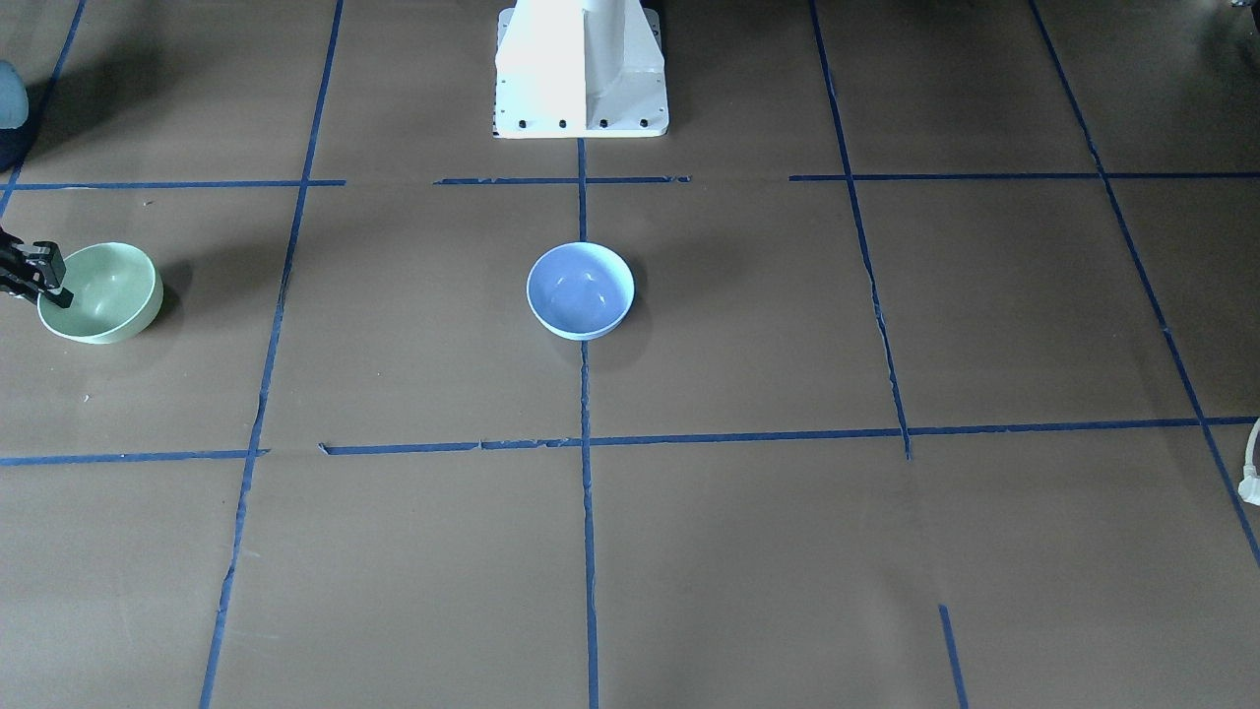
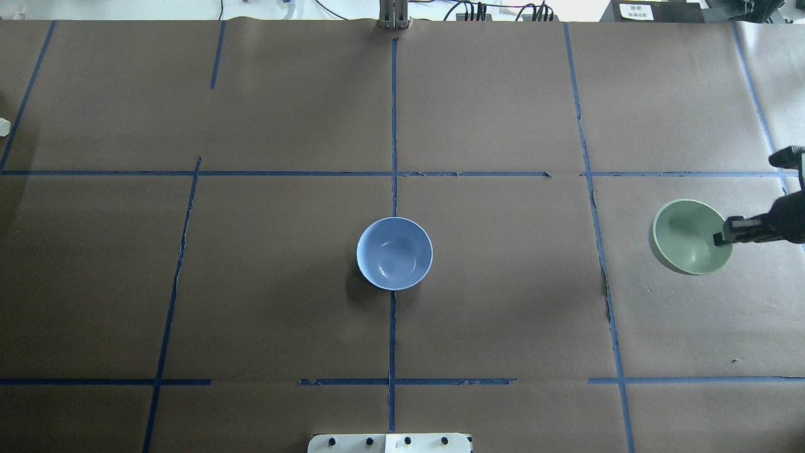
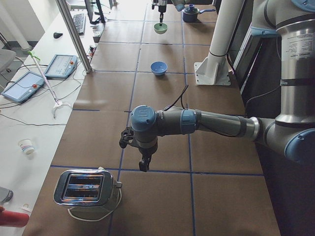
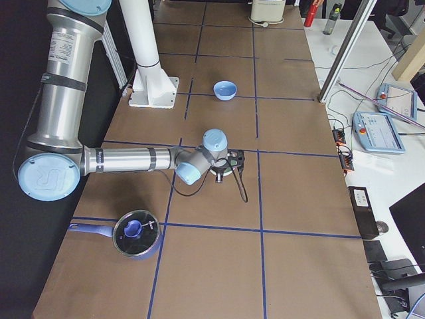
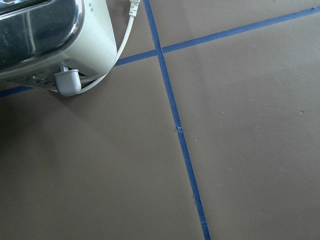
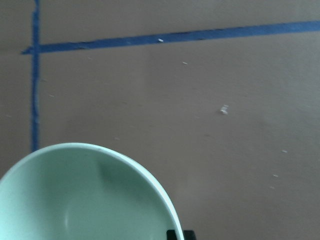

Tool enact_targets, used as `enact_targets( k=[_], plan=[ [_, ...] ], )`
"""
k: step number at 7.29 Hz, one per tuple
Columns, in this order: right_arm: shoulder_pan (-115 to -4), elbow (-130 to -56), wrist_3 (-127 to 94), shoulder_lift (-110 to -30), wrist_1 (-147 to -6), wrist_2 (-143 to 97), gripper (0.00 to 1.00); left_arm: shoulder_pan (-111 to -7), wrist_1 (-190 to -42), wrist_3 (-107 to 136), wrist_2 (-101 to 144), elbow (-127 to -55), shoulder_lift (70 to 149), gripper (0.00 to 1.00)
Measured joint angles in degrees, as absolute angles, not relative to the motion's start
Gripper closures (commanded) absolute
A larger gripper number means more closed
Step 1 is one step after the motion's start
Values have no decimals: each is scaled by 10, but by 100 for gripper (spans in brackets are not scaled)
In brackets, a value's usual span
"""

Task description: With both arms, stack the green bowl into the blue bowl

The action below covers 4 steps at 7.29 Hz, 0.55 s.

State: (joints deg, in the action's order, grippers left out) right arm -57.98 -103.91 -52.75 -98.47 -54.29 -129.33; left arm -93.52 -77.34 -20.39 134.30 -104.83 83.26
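The green bowl (image 1: 98, 292) sits far out on my right side, also in the overhead view (image 2: 690, 236) and, small, in the left side view (image 3: 160, 28). My right gripper (image 1: 54, 289) is shut on its rim, one finger inside and one outside, as the overhead view (image 2: 720, 238) shows; the right wrist view shows the bowl's rim (image 6: 85, 195) close up. The bowl looks slightly tilted. The blue bowl (image 1: 580, 290) stands upright and empty at the table's middle (image 2: 394, 253). My left gripper (image 3: 143, 166) hangs high over the table far to the left, near a toaster; I cannot tell if it is open.
A chrome toaster (image 3: 86, 189) with a white cord stands by the left gripper, also in the left wrist view (image 5: 50, 40). A lidded blue pot (image 4: 136, 234) stands near the right arm. The white pedestal base (image 1: 581, 69) is at the robot's edge.
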Motion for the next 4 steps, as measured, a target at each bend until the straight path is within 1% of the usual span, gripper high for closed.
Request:
enact_targets(
  k=[1, 2, 3, 4],
  plan=[
    [-567, -1087, -574, -931, -632, -1295, 100, -935, -773, -201, 1346, -1048, 833, 0],
    [-539, -1121, -638, -852, -724, -1286, 100, -935, -773, -194, 1351, -1049, 833, 0],
    [-492, -1134, -716, -764, -801, -1256, 100, -935, -773, -187, 1355, -1049, 833, 0],
    [-430, -1132, -791, -681, -861, -1202, 100, -935, -773, -184, 1357, -1048, 833, 0]
  ],
)
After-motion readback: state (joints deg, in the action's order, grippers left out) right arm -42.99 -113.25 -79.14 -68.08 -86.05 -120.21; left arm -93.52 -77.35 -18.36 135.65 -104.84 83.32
